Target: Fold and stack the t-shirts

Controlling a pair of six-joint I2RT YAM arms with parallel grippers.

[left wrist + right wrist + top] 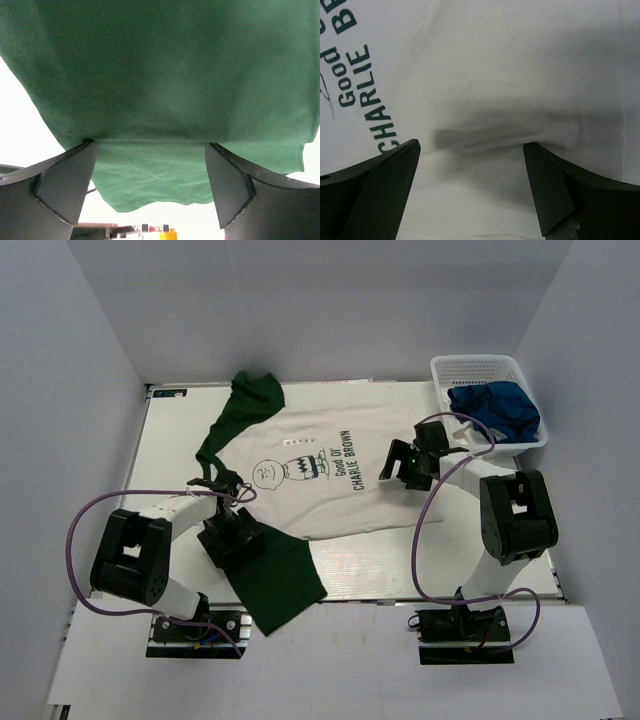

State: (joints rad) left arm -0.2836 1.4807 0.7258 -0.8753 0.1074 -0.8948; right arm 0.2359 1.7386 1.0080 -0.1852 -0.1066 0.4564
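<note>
Little is done, by my reading: the white t-shirt [330, 475] with green sleeves lies spread flat, print up, mid-tabletop, unfolded, its near sleeve [285, 585] draped over the near edge toward the left corner. The blue t-shirt [497, 408] sits crumpled in the basket [470, 365] at the far right corner, so nothing is stacked. The left hand [150, 150], over that sleeve, and the right hand [471, 145], over the white body, both stand apart, empty.

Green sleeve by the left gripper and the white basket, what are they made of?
Green sleeve: soft knit cloth, probably cotton jersey, matte; fine knit texture, wrinkles and a stitched hem show. Basket: looks like rigid white moulded plastic; regular mesh holes in straight walls.
</note>
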